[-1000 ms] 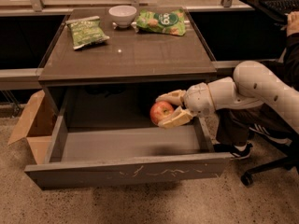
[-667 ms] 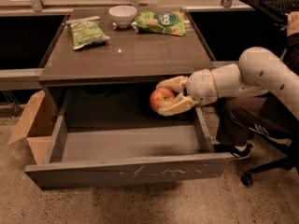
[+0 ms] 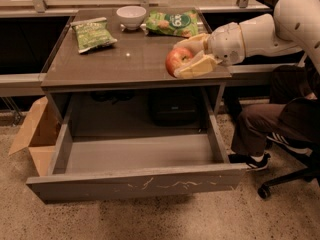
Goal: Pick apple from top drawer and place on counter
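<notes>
My gripper (image 3: 186, 57) is shut on the apple (image 3: 177, 60), a small red apple with yellowish patches. It holds the apple above the right front part of the counter (image 3: 125, 59). The arm reaches in from the right. The top drawer (image 3: 137, 181) stands pulled out below the counter, and its grey floor is bare but for a black case and a dark thing at the back. Its scratched front panel faces me.
On the counter stand a white bowl (image 3: 131, 16) at the back, a green chip bag (image 3: 92, 34) at the left and another green bag (image 3: 172, 23) at the back right. A cardboard box (image 3: 35, 139) lies left of the drawer. A seated person's legs (image 3: 272, 124) are at the right.
My gripper has lifted the apple from inside the drawer, toward its right side, up to above the counter's right front edge.
</notes>
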You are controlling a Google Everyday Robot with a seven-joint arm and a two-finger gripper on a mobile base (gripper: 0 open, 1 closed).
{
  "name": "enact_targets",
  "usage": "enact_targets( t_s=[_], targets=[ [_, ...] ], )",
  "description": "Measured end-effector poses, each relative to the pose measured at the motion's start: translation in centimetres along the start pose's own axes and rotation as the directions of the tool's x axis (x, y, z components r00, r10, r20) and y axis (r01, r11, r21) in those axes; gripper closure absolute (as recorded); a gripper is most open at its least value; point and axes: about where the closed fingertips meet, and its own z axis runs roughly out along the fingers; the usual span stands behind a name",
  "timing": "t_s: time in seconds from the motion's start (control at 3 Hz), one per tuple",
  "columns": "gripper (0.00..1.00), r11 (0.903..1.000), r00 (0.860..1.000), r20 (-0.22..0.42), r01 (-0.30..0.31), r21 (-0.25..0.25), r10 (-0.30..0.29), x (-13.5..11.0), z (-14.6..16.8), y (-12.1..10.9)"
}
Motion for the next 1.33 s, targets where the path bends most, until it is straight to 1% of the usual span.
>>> enact_targets(
  t_s=[0.33,0.67,1.0,1.33],
  targets=[
    [1.00,0.9999,1.000,0.008,-0.006,0.010,0.006,0.1,0.2,-0.3],
    [1.00,0.9980,0.999,0.037,-0.025,0.058,0.023,0.1,0.3,-2.0],
    [1.00,0.9827,0.991,0.073,-0.126,0.136,0.117,1.7,0.1,-7.4],
    [1.00,0.9594,0.979,0.090,-0.197,0.202,0.182,2.9,-0.3,-10.9]
  ],
)
